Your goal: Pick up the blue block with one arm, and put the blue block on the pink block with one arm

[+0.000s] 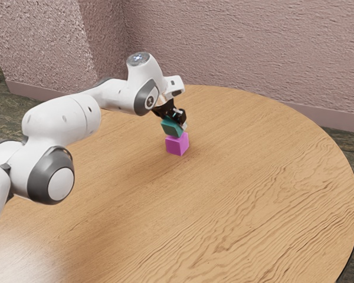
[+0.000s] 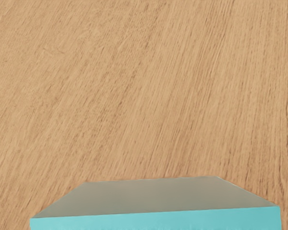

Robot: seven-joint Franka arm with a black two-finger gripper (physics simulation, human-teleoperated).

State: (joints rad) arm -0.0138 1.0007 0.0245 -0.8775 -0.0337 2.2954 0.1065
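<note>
The small blue cube block (image 1: 171,127) sat tilted between the black fingers (image 1: 181,117), directly on top of the pink cube block (image 1: 177,144), which stood on the round wooden surface (image 1: 236,194), toward its far side.

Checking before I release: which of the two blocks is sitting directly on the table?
The pink block rests on the table. The blue block is above it, tilted, held in the gripper.

The table (image 1: 253,194) is being viewed from a raised spot beside the arm (image 1: 65,124), at some remove, while its top is being looked down on closely from the wrist, the blue block (image 2: 156,206) being caught in both views.
</note>
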